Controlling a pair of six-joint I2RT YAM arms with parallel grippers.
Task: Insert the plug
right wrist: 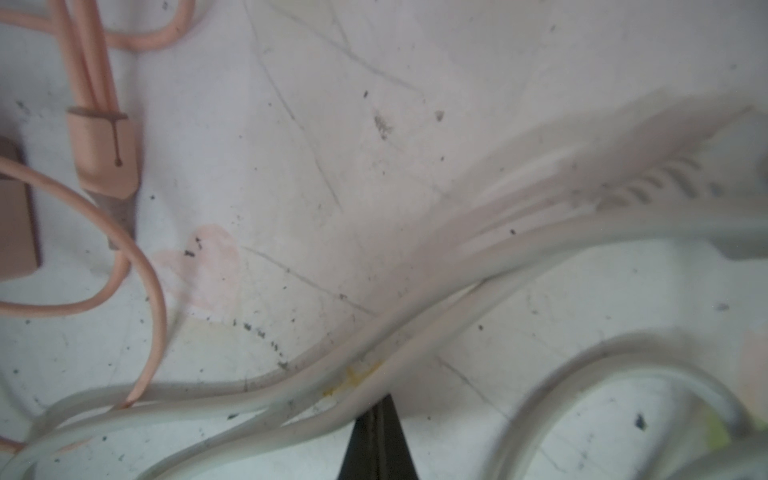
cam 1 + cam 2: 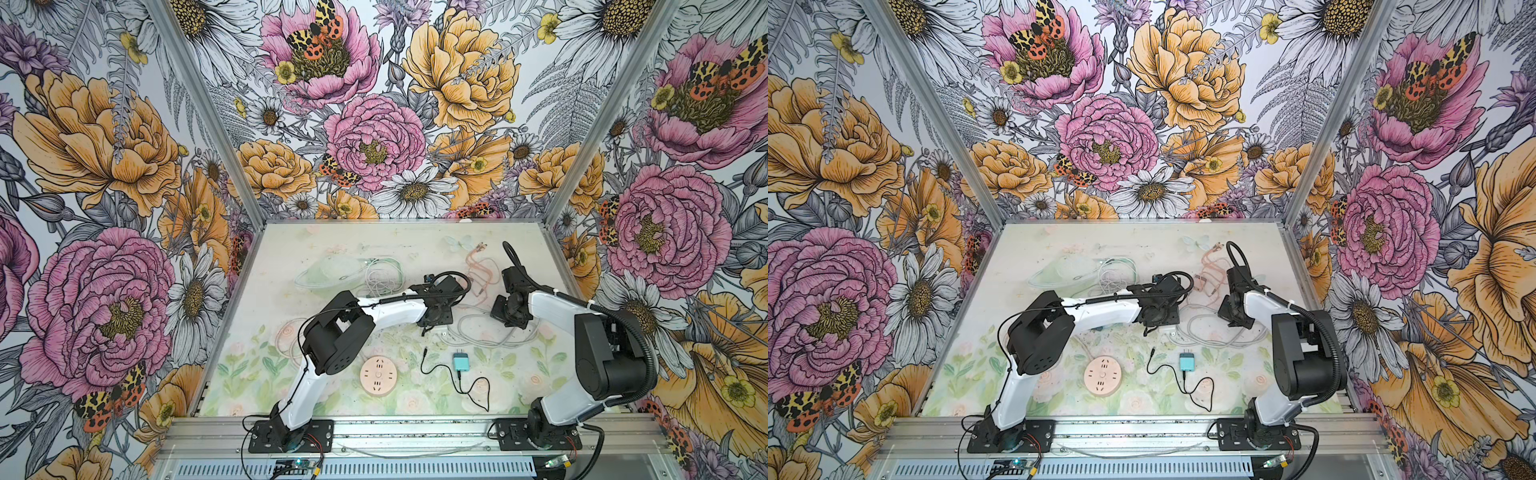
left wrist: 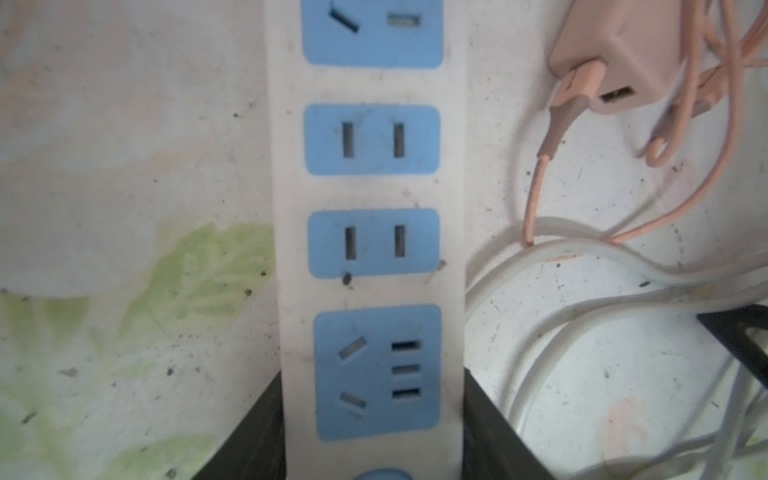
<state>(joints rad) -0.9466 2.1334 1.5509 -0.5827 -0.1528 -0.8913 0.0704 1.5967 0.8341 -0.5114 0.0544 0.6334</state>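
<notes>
Dark fingers (image 3: 257, 449) of the left gripper (image 3: 372, 382) are seen closest in the left wrist view. They are pressed against the two long edges of a white power strip (image 3: 370, 191), which is thus clasped with the jaws partly closed. Blue socket panels (image 3: 372, 139) are set in a row along the strip. Just beside it a pink charger (image 3: 623, 54) is laid, with a pink cable (image 3: 536, 195) plugged into it.

The right gripper (image 1: 380, 419) is closed fully and nothing is held in it. Its tip is poised just over looped white cable (image 1: 374, 345), which is spread on the table (image 2: 291, 249).

In both top views a teal charger plug (image 2: 460, 360) (image 2: 1186, 361) is laid flat near the front of the table, between the two arm bases and well apart from both grippers. Its prongs are turned toward the back wall, and a black cable (image 2: 424, 354) is attached at its near end. A round pink socket hub (image 2: 378, 375) is placed to its left, close to the left arm.
</notes>
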